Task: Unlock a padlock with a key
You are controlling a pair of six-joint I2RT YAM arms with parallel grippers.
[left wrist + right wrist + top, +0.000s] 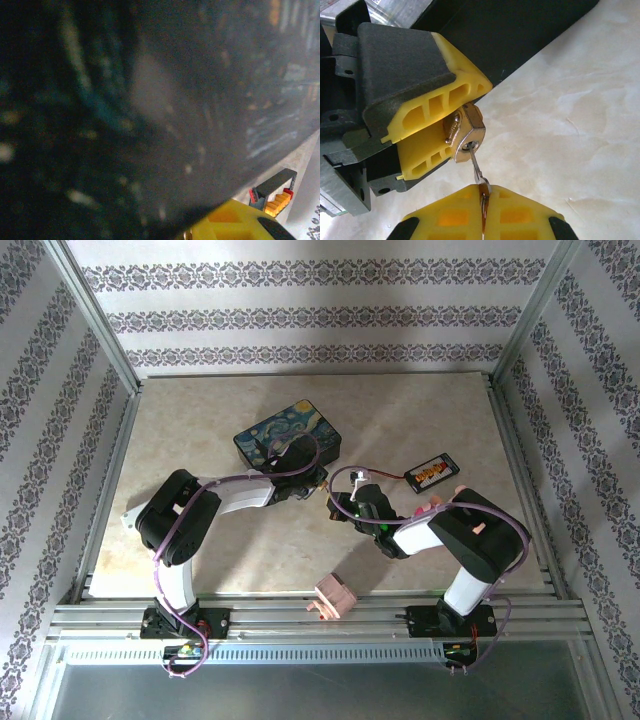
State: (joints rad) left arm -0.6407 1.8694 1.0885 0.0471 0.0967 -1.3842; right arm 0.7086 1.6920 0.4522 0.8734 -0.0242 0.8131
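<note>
Right gripper (482,199) was pinched tight on the key (476,168), its tip seated in the keyhole of the padlock (468,131). Left gripper (440,131) was clamped narrowly on the padlock body, held just beside the near side of the painted box (288,437). A wooden block (336,595) lay well apart from the box, toward the arm bases.

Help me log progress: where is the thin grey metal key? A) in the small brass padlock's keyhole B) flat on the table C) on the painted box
A: the thin grey metal key runs from the right pincer into the small brass padlock held by the left pincer.
</note>
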